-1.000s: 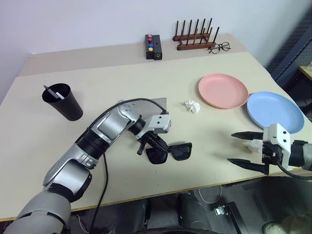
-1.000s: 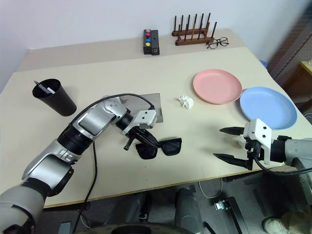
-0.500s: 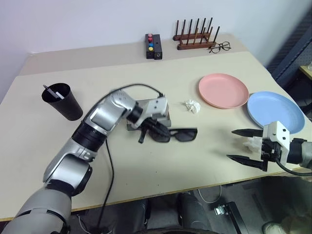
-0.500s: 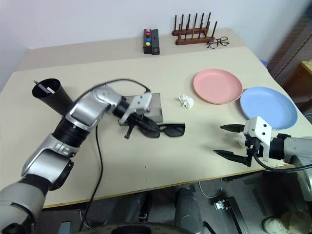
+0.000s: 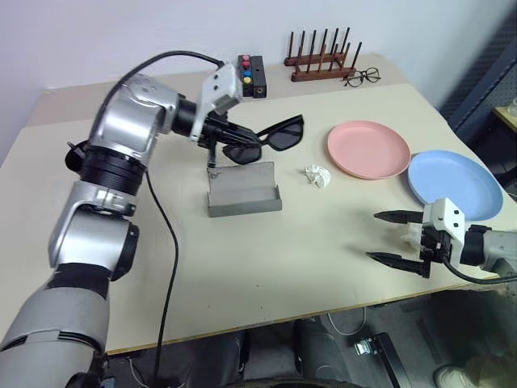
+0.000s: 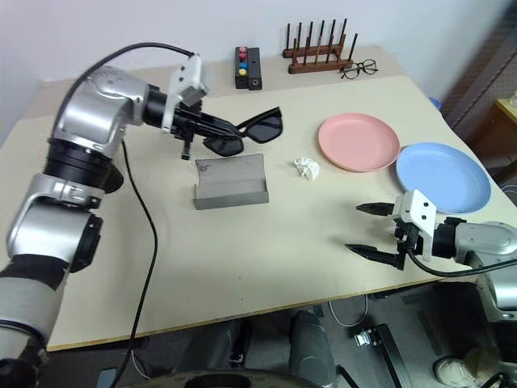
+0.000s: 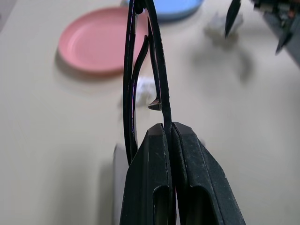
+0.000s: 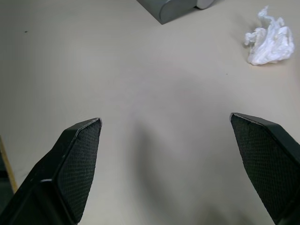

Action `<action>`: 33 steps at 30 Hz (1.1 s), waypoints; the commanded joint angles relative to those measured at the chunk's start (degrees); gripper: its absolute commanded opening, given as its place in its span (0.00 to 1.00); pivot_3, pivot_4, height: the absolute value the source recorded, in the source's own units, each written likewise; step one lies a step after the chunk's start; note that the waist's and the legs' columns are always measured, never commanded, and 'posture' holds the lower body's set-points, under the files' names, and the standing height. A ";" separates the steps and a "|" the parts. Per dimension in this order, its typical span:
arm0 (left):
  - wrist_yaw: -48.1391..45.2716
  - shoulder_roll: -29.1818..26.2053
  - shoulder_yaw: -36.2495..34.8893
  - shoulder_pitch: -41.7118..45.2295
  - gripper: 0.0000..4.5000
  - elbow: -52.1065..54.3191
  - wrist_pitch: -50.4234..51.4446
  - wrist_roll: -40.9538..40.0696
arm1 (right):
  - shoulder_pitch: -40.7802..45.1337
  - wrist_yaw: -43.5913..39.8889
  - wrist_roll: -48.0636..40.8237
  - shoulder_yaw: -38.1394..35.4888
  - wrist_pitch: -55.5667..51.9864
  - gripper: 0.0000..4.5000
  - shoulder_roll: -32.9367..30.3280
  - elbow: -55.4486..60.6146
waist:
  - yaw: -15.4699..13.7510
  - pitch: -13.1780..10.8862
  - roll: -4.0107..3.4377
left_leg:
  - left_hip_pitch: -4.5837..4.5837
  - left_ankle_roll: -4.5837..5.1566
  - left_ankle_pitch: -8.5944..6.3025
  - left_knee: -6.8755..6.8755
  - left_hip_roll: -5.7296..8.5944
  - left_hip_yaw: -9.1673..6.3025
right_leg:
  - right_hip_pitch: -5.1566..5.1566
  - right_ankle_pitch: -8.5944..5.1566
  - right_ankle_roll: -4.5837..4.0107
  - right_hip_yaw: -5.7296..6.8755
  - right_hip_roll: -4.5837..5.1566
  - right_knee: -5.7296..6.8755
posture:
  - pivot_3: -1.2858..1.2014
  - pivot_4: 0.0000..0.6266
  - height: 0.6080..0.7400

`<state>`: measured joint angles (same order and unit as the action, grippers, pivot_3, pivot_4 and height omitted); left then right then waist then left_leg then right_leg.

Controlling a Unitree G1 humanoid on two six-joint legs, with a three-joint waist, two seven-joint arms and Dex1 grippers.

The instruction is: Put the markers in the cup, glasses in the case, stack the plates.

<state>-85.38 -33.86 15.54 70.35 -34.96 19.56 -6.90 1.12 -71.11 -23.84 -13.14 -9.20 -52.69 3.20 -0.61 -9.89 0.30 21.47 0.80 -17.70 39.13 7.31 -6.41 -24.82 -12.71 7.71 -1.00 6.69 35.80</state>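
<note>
Black chunky-framed sunglasses [image 5: 266,139] with dark lenses pinched at the nose bridge by clenched left gripper [image 5: 229,134], aloft over open grey felt case [image 5: 244,191] mid-table. Right gripper [image 5: 397,238] spread wide, empty, near front table edge [image 5: 266,322]; bare tabletop between.

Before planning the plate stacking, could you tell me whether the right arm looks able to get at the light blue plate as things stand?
Probably yes. The right end effector hangs open just beside the near edge of the light blue plate, with bare table between them. Nothing lies on the plate; the crumpled white paper sits well aside.
</note>
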 commanded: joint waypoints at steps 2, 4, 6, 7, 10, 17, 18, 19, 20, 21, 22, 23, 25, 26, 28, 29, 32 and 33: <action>-6.10 -2.21 2.75 1.73 0.00 -5.02 -5.54 3.88 | 1.50 0.46 -0.23 0.51 0.95 1.00 1.06 0.24 | -0.11 0.00 0.01 | 0.00 0.00 0.00 0.01 0.00 0.01 | 0.01 0.00 0.00 0.00 0.00 0.00 | 0.52 0.24 1.00; -6.99 -1.88 3.85 1.44 0.00 -6.96 -8.06 5.14 | 1.84 0.73 -0.20 0.90 0.83 1.00 1.21 0.35 | -0.26 -0.03 0.06 | 0.04 0.01 0.00 0.05 0.01 0.00 | 0.01 0.01 0.01 0.01 0.00 0.00 | 0.52 0.24 1.00; -7.12 -1.30 5.77 0.40 0.00 -7.68 -10.11 5.38 | 2.20 0.98 -0.21 1.17 0.62 1.00 1.36 0.51 | -0.25 -0.04 0.08 | 0.06 0.02 0.00 0.07 0.03 -0.01 | 0.03 0.03 0.05 0.00 0.01 -0.01 | 0.52 0.24 1.00; -7.12 -1.11 6.41 0.11 0.00 -7.87 -10.59 5.28 | 2.26 1.06 -0.21 1.22 0.55 1.00 1.40 0.60 | -0.21 -0.05 0.08 | 0.06 0.03 -0.01 0.07 0.03 -0.01 | 0.03 0.03 0.05 0.00 0.01 -0.02 | 0.52 0.24 1.00; -7.12 0.49 8.17 -0.76 0.00 -8.98 -12.04 5.55 | 1.76 1.55 -0.49 1.06 0.08 1.00 1.44 1.76 | -0.09 -0.05 0.09 | 0.07 0.04 -0.01 0.06 0.02 -0.01 | 0.00 0.03 0.05 0.00 0.01 -0.01 | 0.52 0.24 1.00; -6.42 5.34 7.82 0.75 0.00 -15.79 -14.70 9.02 | -1.38 2.77 -1.42 -0.47 -0.78 1.00 1.44 4.82 | -0.09 -0.08 0.14 | 0.08 0.04 -0.01 0.05 0.02 0.01 | -0.03 0.03 0.05 0.00 0.00 0.00 | 0.52 0.24 1.00; -6.24 5.76 7.72 0.85 0.00 -16.47 -15.10 9.47 | -1.85 2.87 -1.55 -0.76 -0.81 1.00 1.39 5.12 | -0.10 -0.08 0.14 | 0.09 0.04 -0.01 0.05 0.02 0.00 | -0.04 0.03 0.06 0.00 0.00 0.00 | 0.52 0.24 1.00; -6.01 6.10 7.64 0.93 0.00 -17.10 -15.49 9.95 | -2.29 3.00 -1.63 -1.03 -0.85 1.00 1.35 5.40 | -0.10 -0.08 0.14 | 0.10 0.04 -0.01 0.05 0.02 0.00 | -0.04 0.03 0.06 0.00 0.00 0.00 | 0.52 0.24 1.00; -5.81 6.42 7.52 1.02 0.00 -17.70 -15.81 10.30 | -2.71 3.05 -1.70 -1.31 -0.83 1.00 1.31 5.56 | -0.10 -0.08 0.14 | 0.10 0.04 -0.01 0.05 0.02 0.01 | -0.04 0.03 0.06 0.00 0.00 0.00 | 0.52 0.24 1.00; -5.35 6.73 7.36 1.13 0.00 -18.28 -15.96 10.68 | -3.05 3.17 -1.73 -1.51 -0.84 1.00 1.31 5.74 | -0.10 -0.08 0.14 | 0.10 0.04 -0.01 0.05 0.02 0.00 | -0.04 0.03 0.06 0.00 0.00 0.00 | 0.52 0.24 1.00; -4.82 7.01 7.21 1.26 0.00 -18.87 -16.18 11.07 | -3.30 3.29 -1.75 -1.64 -0.86 1.00 1.31 5.92 | -0.10 -0.08 0.15 | 0.10 0.04 -0.01 0.05 0.02 0.01 | -0.04 0.03 0.06 0.00 0.00 0.00 | 0.52 0.24 1.00; -4.58 7.22 7.07 1.37 0.00 -19.31 -16.38 11.33 | -3.44 3.38 -1.77 -1.70 -0.89 1.00 1.30 6.03 | -0.10 -0.08 0.15 | 0.10 0.04 -0.01 0.06 0.02 0.01 | -0.04 0.03 0.06 0.00 0.00 0.00 | 0.52 0.24 1.00; -4.47 7.62 6.85 1.55 0.00 -20.15 -16.83 11.74 | -3.54 3.58 -1.84 -1.79 -0.98 1.00 1.27 6.21 | -0.10 -0.09 0.15 | 0.10 0.04 -0.01 0.06 0.02 0.01 | -0.05 0.03 0.06 0.00 0.00 0.00 | 0.52 0.24 1.00; -4.33 7.86 6.78 1.65 0.00 -20.61 -17.07 11.95 | -3.53 3.60 -1.88 -1.86 -1.00 1.00 1.23 6.20 | -0.10 -0.09 0.15 | 0.10 0.04 -0.01 0.05 0.02 0.01 | -0.04 0.03 0.06 0.00 0.00 0.00 | 0.52 0.24 1.00; -4.48 8.24 6.60 1.78 0.00 -21.24 -17.09 12.11 | -3.46 3.61 -1.91 -1.98 -0.91 1.00 1.11 6.00 | -0.09 -0.09 0.15 | 0.10 0.04 -0.02 0.06 0.02 0.00 | -0.04 0.03 0.06 0.00 0.00 0.00 | 0.52 0.24 1.00; -4.94 8.33 6.58 1.70 0.00 -21.20 -16.80 12.11 | -3.43 3.59 -1.94 -2.00 -0.87 1.00 1.03 5.91 | -0.10 -0.09 0.15 | 0.10 0.04 -0.02 0.06 0.02 0.01 | -0.04 0.03 0.06 0.00 0.00 0.00 | 0.52 0.24 1.00; -5.95 8.45 6.70 1.38 0.21 -20.85 -15.83 12.31 | -3.19 3.56 -2.00 -1.97 -0.76 1.00 0.85 5.60 | -0.10 -0.09 0.15 | 0.10 0.04 -0.02 0.06 0.02 0.01 | -0.04 0.03 0.06 0.00 0.00 0.00 | 0.52 0.24 1.00; -6.48 8.38 6.81 1.26 0.33 -20.59 -15.45 12.25 | -3.09 3.54 -1.99 -1.94 -0.69 1.00 0.80 5.48 | -0.09 -0.09 0.15 | 0.10 0.04 -0.02 0.06 0.02 0.01 | -0.04 0.03 0.06 0.00 0.00 0.00 | 0.52 0.24 1.00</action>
<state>-90.92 -25.30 23.43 70.10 -56.29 3.50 5.54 -2.38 -67.62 -24.96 -12.61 -10.36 -51.37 7.67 -0.70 -9.98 0.45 21.57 0.85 -17.72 39.18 7.33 -6.41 -24.86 -12.68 7.77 -1.01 6.69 35.80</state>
